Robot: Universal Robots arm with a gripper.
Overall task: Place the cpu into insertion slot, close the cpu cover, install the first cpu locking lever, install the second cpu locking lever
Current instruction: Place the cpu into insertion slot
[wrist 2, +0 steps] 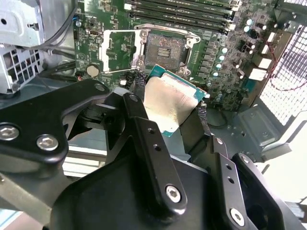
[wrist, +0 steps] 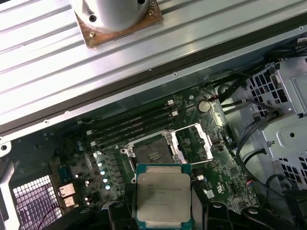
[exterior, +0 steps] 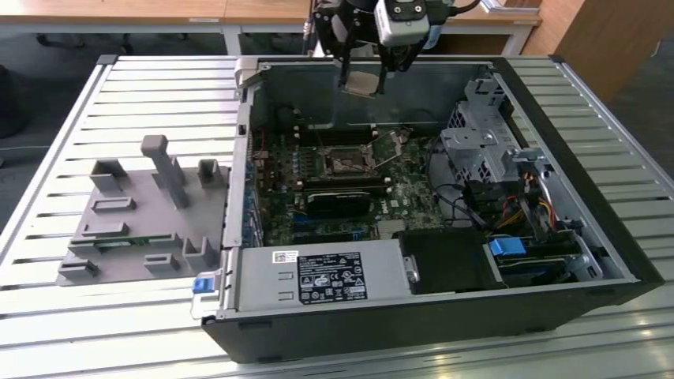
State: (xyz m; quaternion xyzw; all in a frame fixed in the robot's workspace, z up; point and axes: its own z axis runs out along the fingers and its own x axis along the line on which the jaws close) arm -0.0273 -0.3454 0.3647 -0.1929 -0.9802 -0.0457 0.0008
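Fingers (wrist 2: 148,143) are clamping the small flat silver-topped cpu (wrist 2: 168,103) by its edges, holding it high above the square black insertion slot (wrist 2: 165,50) beneath them, its thin silver cpu cover (wrist 2: 122,32) lying open. I'm judging this the placement step, calling for level, squared lowering.

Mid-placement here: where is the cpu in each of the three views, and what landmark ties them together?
Exterior view: the cpu hangs in the gripper, high over the open case.
Second wrist view: the cpu, gripped, close to the camera with the insertion slot beyond it.
First wrist view: the cpu, silver top showing, nearer the camera than the insertion slot.
Shared landmark: the insertion slot, empty, with the cpu cover swung open.
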